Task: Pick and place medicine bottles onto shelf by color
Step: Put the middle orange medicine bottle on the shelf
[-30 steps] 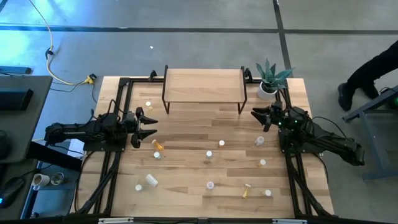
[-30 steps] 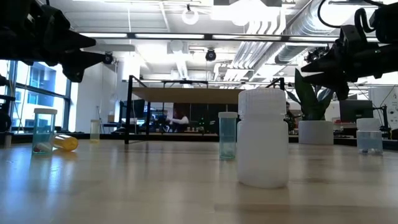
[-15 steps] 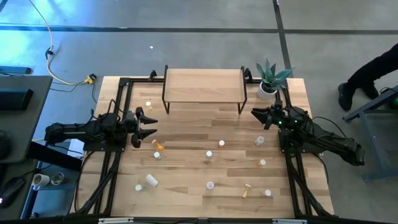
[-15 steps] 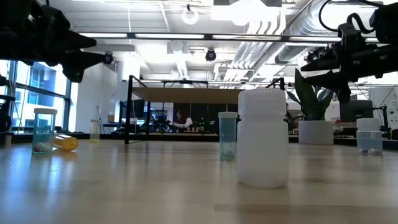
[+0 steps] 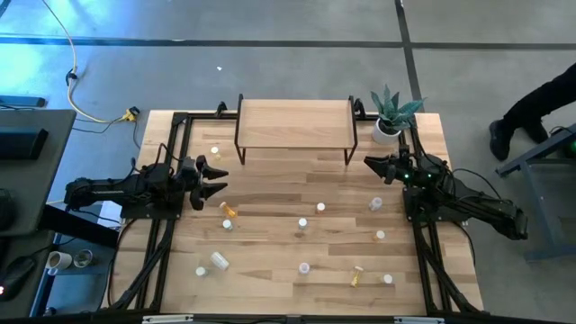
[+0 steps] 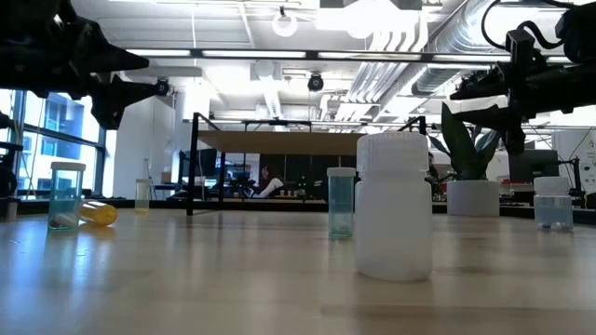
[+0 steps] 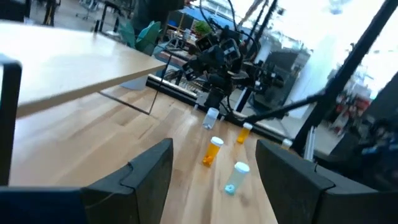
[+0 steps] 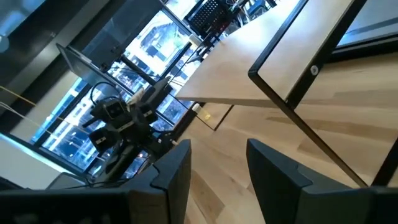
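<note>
Several small medicine bottles stand or lie scattered on the wooden table: an orange one (image 5: 229,209) on its side, a yellow one (image 5: 357,276) on its side, a white one (image 5: 320,207) upright, and a clear one (image 5: 375,204). The shelf (image 5: 294,124), a light-wood board on thin black legs, stands bare at the table's far edge. My left gripper (image 5: 214,176) hovers level and open at the table's left side, with nothing between its fingers (image 7: 149,168). My right gripper (image 5: 372,166) hovers level and open at the right side, beside the shelf's right legs, also with nothing between its fingers.
A potted green plant (image 5: 392,112) stands at the far right corner, just behind my right gripper. In the low view a white bottle (image 6: 395,220) stands close to the near edge and a clear one farther back. A person's legs (image 5: 531,108) show on the floor beyond the table's right side.
Both grippers have stayed in place and rolled about the line they point along, the right one more than the left. In the low view the right gripper's fingers now lie nearer to level. No bottle has moved.
</note>
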Motion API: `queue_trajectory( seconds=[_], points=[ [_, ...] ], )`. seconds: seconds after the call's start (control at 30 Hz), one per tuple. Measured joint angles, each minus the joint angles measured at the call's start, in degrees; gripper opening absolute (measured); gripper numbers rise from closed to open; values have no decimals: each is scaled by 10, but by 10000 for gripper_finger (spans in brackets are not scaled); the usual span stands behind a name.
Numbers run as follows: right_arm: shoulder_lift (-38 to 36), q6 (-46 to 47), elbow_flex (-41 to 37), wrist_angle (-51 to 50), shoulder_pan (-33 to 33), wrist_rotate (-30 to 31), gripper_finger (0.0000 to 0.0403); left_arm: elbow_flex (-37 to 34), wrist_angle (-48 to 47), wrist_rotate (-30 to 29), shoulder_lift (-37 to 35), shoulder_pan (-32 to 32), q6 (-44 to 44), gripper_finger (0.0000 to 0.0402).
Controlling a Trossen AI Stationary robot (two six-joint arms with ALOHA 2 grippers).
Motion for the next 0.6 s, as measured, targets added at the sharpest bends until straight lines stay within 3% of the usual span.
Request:
queue_trajectory(
  seconds=[0.27,0.6],
  points=[
    [0,-14,0,62,0,5,147,0,6,-34,0,0,-71,220],
    [1,-54,19,102,0,17,170,0,11,-38,0,0,-78,220]
  ],
)
